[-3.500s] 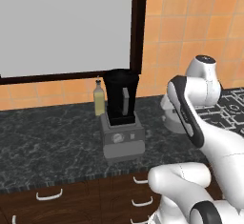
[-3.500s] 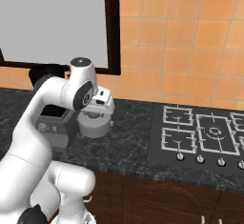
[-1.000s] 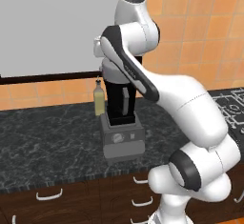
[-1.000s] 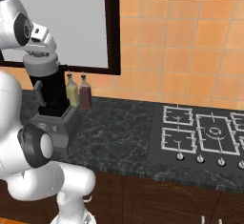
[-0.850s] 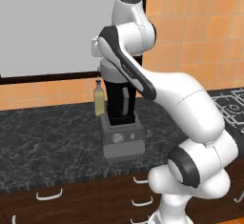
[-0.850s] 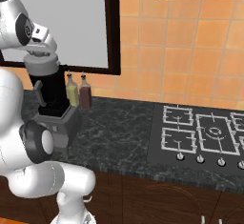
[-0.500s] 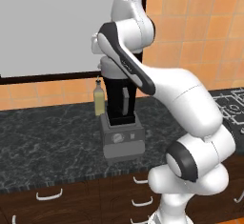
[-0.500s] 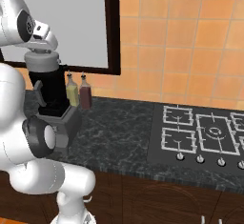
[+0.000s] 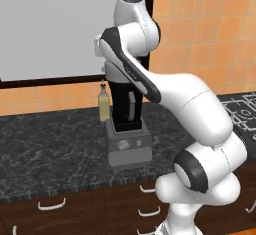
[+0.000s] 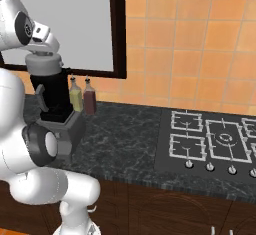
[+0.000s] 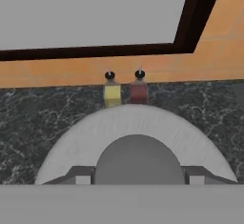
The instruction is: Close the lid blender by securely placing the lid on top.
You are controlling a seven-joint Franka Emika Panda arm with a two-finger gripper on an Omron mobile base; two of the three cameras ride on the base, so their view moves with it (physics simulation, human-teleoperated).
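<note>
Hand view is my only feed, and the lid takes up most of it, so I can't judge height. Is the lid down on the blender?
Observer: In the right base view the lid meets the top of the blender jar, with no gap visible.
Operator: Is the jar upright?
Observer: Yes, it stands upright in its grey base.
Operator: Anything else nearby?
Observer: A hob lies to the right on the counter, well apart from the blender.

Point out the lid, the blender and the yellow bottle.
lid (image 11: pixel 138 127), hand view, on its pale domed rim.
blender (image 9: pixel 129 146), left base view, on the grey base front.
yellow bottle (image 10: pixel 76 99), right base view, on its body beside the blender.
</note>
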